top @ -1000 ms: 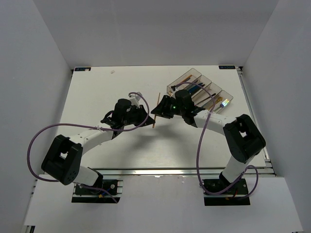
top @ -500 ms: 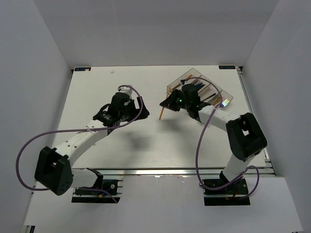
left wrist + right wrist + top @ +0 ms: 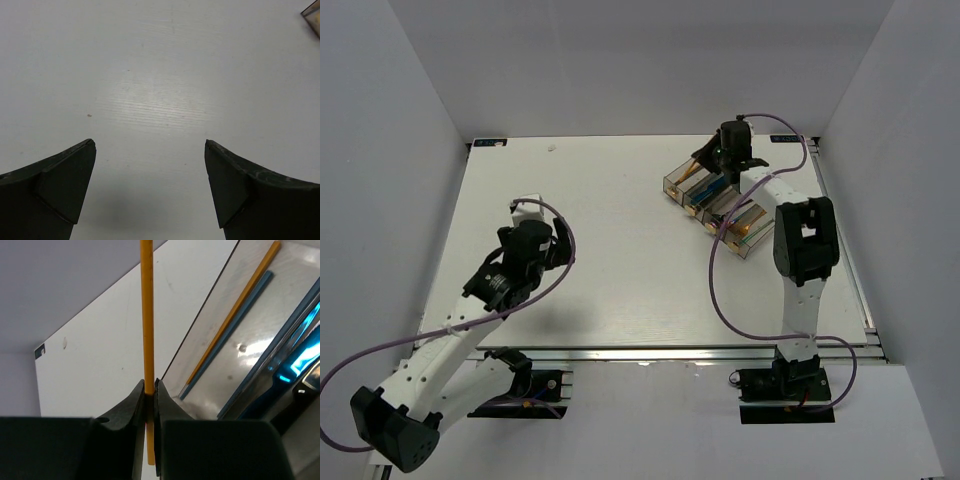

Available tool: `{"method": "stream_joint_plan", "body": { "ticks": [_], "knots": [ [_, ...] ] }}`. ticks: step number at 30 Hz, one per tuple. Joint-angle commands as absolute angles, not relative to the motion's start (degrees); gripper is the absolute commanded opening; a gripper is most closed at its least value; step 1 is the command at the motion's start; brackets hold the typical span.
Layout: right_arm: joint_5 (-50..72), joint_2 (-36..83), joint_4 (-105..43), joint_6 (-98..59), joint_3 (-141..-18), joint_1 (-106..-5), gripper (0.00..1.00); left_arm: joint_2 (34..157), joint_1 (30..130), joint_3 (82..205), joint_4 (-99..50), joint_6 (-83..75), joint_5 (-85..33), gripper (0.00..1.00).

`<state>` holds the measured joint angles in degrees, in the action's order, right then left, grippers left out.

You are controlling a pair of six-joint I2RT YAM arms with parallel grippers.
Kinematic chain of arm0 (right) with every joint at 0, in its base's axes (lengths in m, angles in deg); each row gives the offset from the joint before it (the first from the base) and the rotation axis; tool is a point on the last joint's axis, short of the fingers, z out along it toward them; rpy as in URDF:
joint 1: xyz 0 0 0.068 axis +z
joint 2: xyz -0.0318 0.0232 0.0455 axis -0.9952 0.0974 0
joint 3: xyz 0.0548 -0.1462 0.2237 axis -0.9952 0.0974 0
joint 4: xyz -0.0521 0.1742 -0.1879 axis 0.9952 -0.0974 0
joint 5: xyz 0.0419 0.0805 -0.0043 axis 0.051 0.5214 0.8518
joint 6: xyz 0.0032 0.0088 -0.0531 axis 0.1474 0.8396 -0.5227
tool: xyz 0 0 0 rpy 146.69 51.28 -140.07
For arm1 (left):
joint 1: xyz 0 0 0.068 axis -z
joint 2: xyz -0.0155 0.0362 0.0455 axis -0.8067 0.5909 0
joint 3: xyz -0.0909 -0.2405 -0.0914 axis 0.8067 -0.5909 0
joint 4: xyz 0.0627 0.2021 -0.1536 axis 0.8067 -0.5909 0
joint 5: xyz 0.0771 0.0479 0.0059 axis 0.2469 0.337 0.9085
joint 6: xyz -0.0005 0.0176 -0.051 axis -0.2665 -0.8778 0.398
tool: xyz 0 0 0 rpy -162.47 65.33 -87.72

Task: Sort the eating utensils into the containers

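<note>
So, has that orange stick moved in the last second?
Yes. The orange chopstick, pinched in the right tool, went from mid-table, left of the containers, to their far end, nearer the back edge of the table.

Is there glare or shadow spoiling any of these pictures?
Top external view: even light, a soft shadow on the table beside the left arm. Left wrist view: faint sheen on the table beyond the open left gripper. Right wrist view: bright glare inside the containers; the chopstick in the right gripper is sharp.
</note>
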<state>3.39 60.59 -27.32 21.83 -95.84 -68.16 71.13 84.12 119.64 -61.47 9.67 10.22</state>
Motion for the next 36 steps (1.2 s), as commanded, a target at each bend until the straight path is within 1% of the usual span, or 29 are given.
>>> {"method": "stream_joint_plan", "body": {
  "ticks": [1, 5, 6, 7, 11, 13, 14, 15, 16, 17, 23, 26, 27, 29, 30, 31, 33, 34, 35, 36],
  "knots": [
    [-0.8, 63.9, -32.1, 19.9, -102.0, -68.8, 0.0, 70.4, 84.2, 118.8, -61.8, 9.1, 13.6, 0.98],
    [-0.1, 68.4, -33.0, 20.1, -108.3, -69.4, 0.0, 73.0, 84.1, 118.3, -61.5, 8.5, 12.3, 0.98],
    [0.3, 70.0, -33.4, 19.8, -109.4, -69.4, 0.01, 75.0, 84.2, 118.4, -61.5, 8.3, 11.8, 0.98],
    [0.9, 70.7, -34.3, 19.8, -110.4, -69.5, 0.04, 76.0, 84.2, 118.9, -62.0, 8.3, 11.8, 0.98],
    [0.3, 71.0, -34.7, 20.1, -110.5, -69.5, 0.34, 77.6, 84.1, 119.3, -62.6, 8.6, 12.6, 0.98],
    [-0.1, 69.3, -33.4, 20.3, -107.7, -69.5, 0.39, 76.2, 84.1, 118.8, -62.0, 8.5, 12.5, 0.98],
    [-0.2, 68.0, -32.6, 20.4, -106.9, -69.4, 0.5, 75.7, 84.1, 118.7, -61.8, 8.4, 12.2, 0.98],
    [-0.4, 67.6, -32.6, 20.4, -106.0, -69.5, 0.53, 75.4, 84.2, 118.6, -61.7, 8.4, 12.1, 0.98],
    [-1.3, 67.1, -32.8, 20.2, -105.9, -69.5, 0.54, 74.8, 84.1, 118.6, -61.6, 8.4, 12.2, 0.98],
    [-1.8, 66.2, -33.7, 20.0, -105.8, -69.5, 0.6, 74.6, 84.2, 118.5, -61.7, 8.4, 12.2, 0.98],
    [-2.9, 60.7, -34.9, 18.6, -104.6, -69.6, 0.62, 73.6, 84.1, 119.2, -63.0, 9.7, 16.1, 0.98],
    [-2.4, 55.9, -35.3, 16.2, -102.8, -69.5, 0.63, 72.6, 84.1, 119.9, -64.4, 11.7, 21.9, 0.98],
    [-1.8, 54.4, -35.3, 15.2, -101.9, -69.4, 0.64, 72.4, 84.1, 120.0, -65.3, 12.3, 25.5, 0.98],
    [-1.7, 49.4, -35.5, 11.2, -98.7, -69.1, 0.78, 71.3, 84.0, 120.4, -67.0, 14.4, 29.0, 0.98],
    [-2.4, 47.3, -36.1, 9.6, -97.2, -69.0, 0.81, 70.9, 84.0, 120.7, -67.3, 14.9, 30.2, 0.98],
    [-3.1, 42.8, -36.5, 6.4, -93.7, -68.9, 0.89, 70.4, 83.9, 120.7, -67.5, 15.4, 31.9, 0.98],
    [-4.7, 37.7, -36.8, 2.8, -89.3, -68.5, 0.89, 68.8, 83.7, 120.8, -68.4, 16.5, 33.2, 0.98],
    [-5.2, 32.1, -37.1, 1.1, -86.7, -68.4, 0.89, 68.2, 83.7, 120.9, -68.6, 16.8, 34.8, 0.98],
    [-5.8, 29.2, -37.3, -1.7, -81.7, -68.3, 0.89, 67.6, 83.7, 120.9, -68.8, 17.2, 35.7, 0.98],
    [-6.6, 26.1, -37.4, -3.1, -79.2, -68.3, 0.89, 66.6, 83.6, 121.1, -69.0, 17.5, 36.8, 0.98]
  ]
}}
